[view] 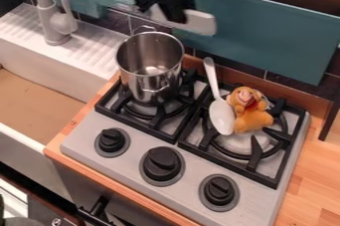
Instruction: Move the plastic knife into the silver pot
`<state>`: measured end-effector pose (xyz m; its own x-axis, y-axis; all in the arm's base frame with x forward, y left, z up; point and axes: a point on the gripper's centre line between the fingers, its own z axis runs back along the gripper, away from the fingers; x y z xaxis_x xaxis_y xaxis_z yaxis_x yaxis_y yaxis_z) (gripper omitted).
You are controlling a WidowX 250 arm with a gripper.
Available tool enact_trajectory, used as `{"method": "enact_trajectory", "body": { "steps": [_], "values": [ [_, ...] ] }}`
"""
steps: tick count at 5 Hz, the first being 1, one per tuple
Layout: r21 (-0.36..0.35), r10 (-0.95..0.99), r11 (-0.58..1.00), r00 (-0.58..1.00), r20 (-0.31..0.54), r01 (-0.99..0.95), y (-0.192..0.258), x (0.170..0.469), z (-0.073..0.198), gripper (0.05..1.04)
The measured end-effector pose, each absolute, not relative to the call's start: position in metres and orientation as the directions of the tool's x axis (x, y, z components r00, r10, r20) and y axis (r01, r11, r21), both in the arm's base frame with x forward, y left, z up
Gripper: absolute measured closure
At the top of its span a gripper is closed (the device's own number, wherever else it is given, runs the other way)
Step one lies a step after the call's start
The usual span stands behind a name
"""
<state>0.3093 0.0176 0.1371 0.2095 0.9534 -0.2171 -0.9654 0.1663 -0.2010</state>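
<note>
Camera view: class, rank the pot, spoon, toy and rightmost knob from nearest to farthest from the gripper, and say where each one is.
1. Pot: left burner, just below the gripper in the view.
2. Spoon: right burner, its handle pointing up the view.
3. Toy: right burner, right of the spoon.
4. Rightmost knob: front of the stove.

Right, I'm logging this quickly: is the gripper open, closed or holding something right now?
Gripper: closed on the plastic knife.
</note>
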Motion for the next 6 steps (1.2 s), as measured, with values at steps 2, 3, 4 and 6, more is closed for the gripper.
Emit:
{"method": "enact_trajectory", "body": {
  "steps": [2,3,4,6],
  "values": [
    [-0.180,0.937,0.140,0.189,-0.292,-0.974,-0.012,0.304,0.129,0.994],
    [-0.167,0.938,0.146,0.190,-0.290,-0.975,-0.020,0.303,0.127,0.994],
    [-0.110,0.925,0.133,0.164,-0.344,-0.985,-0.028,0.300,0.119,0.994],
    [-0.098,0.892,0.122,0.152,-0.425,-0.988,-0.035,0.293,0.117,0.994]
  ]
}}
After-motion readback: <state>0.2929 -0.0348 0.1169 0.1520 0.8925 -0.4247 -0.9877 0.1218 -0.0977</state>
